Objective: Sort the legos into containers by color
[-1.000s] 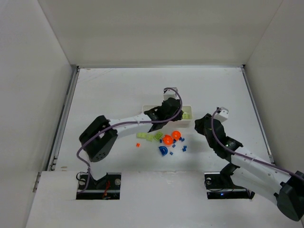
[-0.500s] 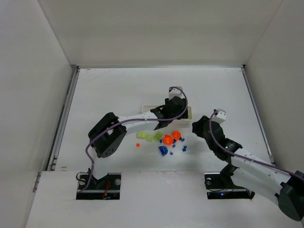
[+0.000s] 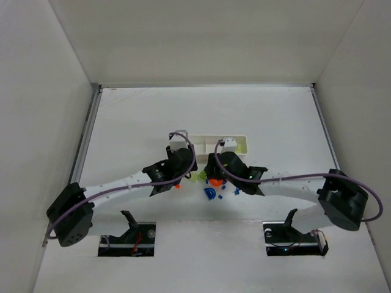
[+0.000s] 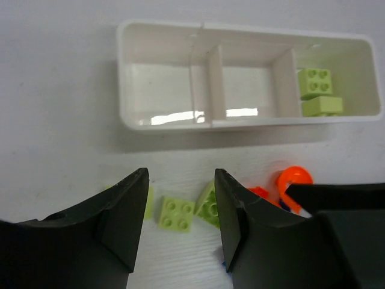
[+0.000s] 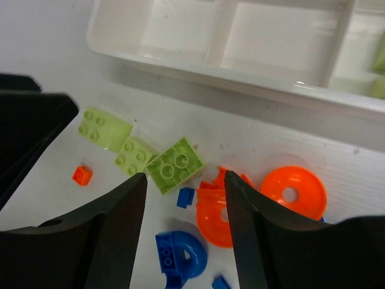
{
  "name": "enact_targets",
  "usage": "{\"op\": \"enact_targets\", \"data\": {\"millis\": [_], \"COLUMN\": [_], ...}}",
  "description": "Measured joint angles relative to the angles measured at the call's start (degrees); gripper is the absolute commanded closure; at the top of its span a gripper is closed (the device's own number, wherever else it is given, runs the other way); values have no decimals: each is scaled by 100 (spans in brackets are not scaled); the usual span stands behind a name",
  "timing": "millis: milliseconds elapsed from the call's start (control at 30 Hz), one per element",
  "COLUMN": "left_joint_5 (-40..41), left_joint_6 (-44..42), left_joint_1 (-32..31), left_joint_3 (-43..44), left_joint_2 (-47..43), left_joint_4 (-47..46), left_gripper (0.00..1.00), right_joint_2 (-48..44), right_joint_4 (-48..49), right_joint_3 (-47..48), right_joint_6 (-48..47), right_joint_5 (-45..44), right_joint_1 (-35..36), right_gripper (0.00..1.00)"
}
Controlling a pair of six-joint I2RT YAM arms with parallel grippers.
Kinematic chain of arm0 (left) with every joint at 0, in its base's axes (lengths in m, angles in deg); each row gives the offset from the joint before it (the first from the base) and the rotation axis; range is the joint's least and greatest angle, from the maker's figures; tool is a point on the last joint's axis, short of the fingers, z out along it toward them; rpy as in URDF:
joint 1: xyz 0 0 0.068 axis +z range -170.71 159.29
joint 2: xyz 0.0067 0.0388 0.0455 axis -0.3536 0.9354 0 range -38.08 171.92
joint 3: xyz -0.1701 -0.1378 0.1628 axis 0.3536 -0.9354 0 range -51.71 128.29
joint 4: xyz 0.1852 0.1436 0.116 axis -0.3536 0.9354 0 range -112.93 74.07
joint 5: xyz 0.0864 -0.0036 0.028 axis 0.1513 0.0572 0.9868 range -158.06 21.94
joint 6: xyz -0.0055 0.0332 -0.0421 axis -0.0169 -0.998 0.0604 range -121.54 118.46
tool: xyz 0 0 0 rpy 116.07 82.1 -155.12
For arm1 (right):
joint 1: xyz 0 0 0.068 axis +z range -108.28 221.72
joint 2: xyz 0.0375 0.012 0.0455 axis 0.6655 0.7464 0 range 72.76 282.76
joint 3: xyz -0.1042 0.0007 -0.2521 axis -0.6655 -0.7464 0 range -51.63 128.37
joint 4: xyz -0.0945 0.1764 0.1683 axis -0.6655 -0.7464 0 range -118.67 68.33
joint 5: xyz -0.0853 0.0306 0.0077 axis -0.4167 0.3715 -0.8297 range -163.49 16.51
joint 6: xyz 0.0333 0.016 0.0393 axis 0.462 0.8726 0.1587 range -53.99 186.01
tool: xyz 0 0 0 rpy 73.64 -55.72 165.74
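Observation:
The white tray (image 4: 162,123) has three containers; its right one holds two lime-green legos (image 4: 314,81). In front of it lie loose legos: a green brick (image 4: 176,213) between my left gripper's (image 4: 180,201) open fingers, with a tilted green one (image 4: 209,203) by the right finger. My right gripper (image 5: 185,195) is open over a small blue brick (image 5: 185,197), with a green brick (image 5: 175,164), orange discs (image 5: 293,191) and a blue arch (image 5: 180,253) around it. From above, both grippers (image 3: 183,176) (image 3: 212,174) hang side by side over the pile.
A tiny orange brick (image 5: 82,174) lies left of the pile. The left gripper's black body (image 5: 24,132) fills the left edge of the right wrist view. White walls enclose the table (image 3: 134,122) on three sides.
My left gripper came back from the tray's right end to the green bricks. The right arm swung in from the right to the pile. Both sets of jaws stand wider.

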Motion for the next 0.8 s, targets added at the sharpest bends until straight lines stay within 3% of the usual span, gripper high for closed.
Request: {"op": "enact_targets", "data": {"millis": [200, 467, 800], "left_joint_5": [181, 190, 122], "left_joint_6": [284, 367, 365], "left_joint_1": [94, 153, 225], "left_joint_3": [-601, -769, -911], "left_joint_2": [-369, -251, 87], "left_joint_4": [481, 625, 391], "left_gripper": [45, 43, 41], "right_joint_2": [988, 1556, 1792], "right_joint_4": [-74, -317, -820], "right_joint_3": [586, 1008, 1283], "right_joint_6": [-72, -61, 175], "right_joint_5": [94, 105, -179], "right_joint_1": [66, 136, 170], "right_gripper": [28, 34, 32]}}
